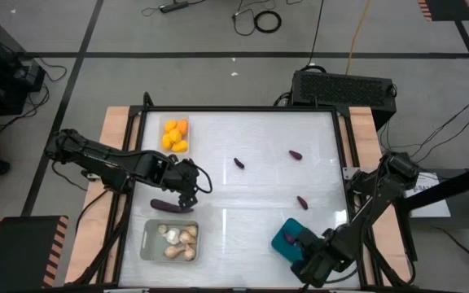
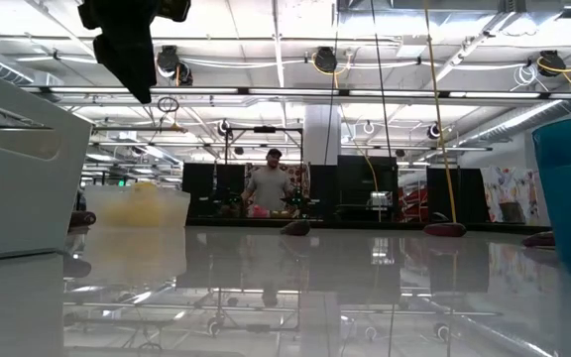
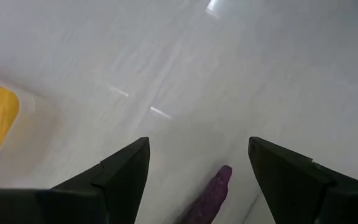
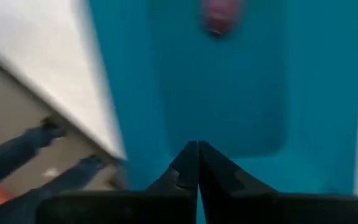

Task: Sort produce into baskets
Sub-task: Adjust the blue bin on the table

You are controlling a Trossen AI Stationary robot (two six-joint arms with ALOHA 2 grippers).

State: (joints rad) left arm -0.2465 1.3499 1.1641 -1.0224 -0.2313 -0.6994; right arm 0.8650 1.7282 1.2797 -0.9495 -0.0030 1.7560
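Left gripper (image 1: 187, 198) poised over the long eggplant (image 1: 166, 206); right gripper (image 1: 312, 262) over the teal basket (image 1: 283, 242).

Left jaws stand wide, nothing between them, the eggplant lying on the white worktop (image 1: 251, 187) just below; right jaws are pressed together above the teal basket, which holds one small eggplant (image 4: 221, 15); orange fruits (image 1: 174, 135) fill the clear basket (image 1: 163, 124); pale bulbs (image 1: 177, 241) lie in the greyish basket (image 1: 148, 244); three small eggplants (image 1: 239, 163) lie scattered mid-worktop.
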